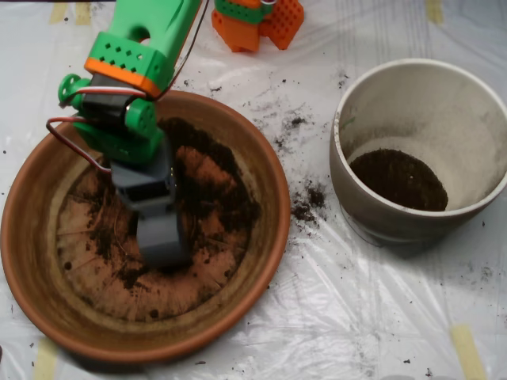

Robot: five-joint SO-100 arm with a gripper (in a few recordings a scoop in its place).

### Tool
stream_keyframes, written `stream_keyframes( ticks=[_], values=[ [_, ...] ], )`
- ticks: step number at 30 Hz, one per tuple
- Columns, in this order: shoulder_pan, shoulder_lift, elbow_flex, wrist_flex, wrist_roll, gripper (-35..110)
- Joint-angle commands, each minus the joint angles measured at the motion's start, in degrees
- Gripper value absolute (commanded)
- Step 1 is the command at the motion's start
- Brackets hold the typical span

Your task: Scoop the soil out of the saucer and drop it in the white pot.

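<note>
end effector (162, 241), grey clamshell scoop: lowered into round terracotta saucer (261, 170), closure not discernible; dark crumbly soil (210, 170) partly remaining, some already deposited in off-white ceramic pot (356, 198).

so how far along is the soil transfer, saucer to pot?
Partly done. A patch of soil already lies at the bottom of the white pot. In hand: the gripper is down inside the saucer, on its base. Left: soil remains smeared along the saucer's upper right part and in thin crumbs across the base. Some crumbs have spilled on the plastic sheet between the two.
</note>
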State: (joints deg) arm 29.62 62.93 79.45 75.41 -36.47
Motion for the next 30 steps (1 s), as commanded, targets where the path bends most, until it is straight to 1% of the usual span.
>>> stream_keyframes(
  ticks=[1, 12, 19, 21, 23, 25, 30],
  values=[
    [1.49, 4.39, 5.89, -1.14, -0.97, 31],
    [3.87, 15.03, 20.39, -13.62, -1.76, 28],
    [4.13, 16.44, 22.68, -15.03, -2.2, 25],
    [4.13, 16.7, 23.29, -15.12, -2.46, 21],
    [4.31, 17.14, 23.91, -15.56, -1.85, 9],
    [4.31, 17.67, 24.61, -15.82, -2.11, 6],
    [4.39, 17.75, 24.96, -15.38, -3.16, 3]
  ],
)
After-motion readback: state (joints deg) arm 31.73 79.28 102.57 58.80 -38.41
